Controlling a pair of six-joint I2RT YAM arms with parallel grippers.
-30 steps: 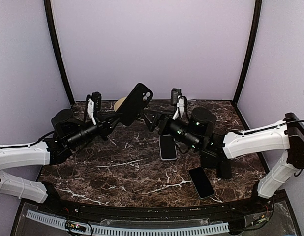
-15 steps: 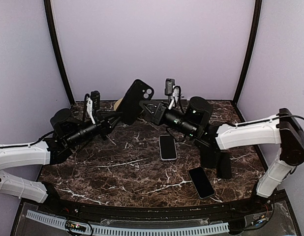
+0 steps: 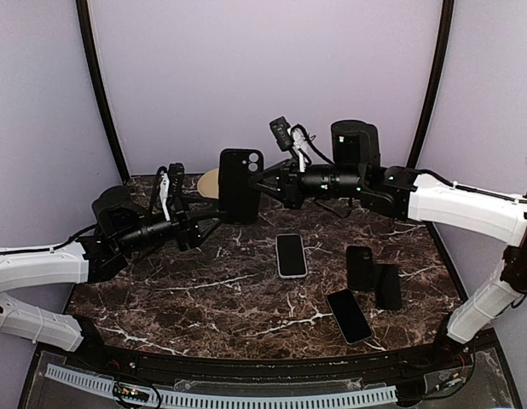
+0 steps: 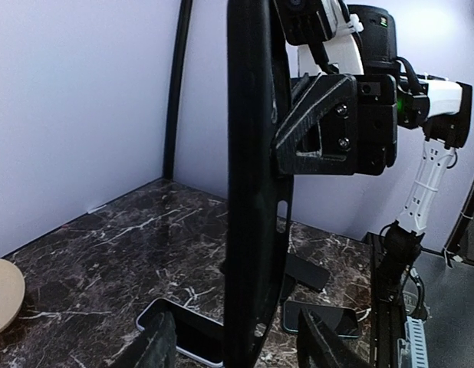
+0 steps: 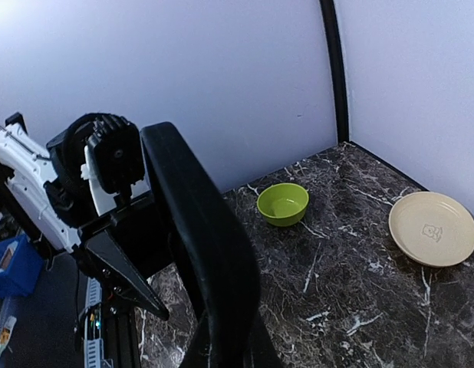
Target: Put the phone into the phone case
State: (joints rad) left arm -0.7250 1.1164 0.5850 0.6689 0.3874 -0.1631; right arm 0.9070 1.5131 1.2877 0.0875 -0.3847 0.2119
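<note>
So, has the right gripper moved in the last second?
Yes. The right gripper has lifted away from the phone lying mid-table, toward the back wall, and now meets the black case.

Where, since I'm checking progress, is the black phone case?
Top view: the black phone case is held upright in the air at back centre, between the left tool and right tool, above the dark marble table.

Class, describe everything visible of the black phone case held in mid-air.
The phone case is matte black, seemingly flexible plastic, with a camera cutout at its top corner. It stands upright above the table, clamped at one side by the right gripper; the open fingers of the left gripper flank its bottom end without touching.
</note>
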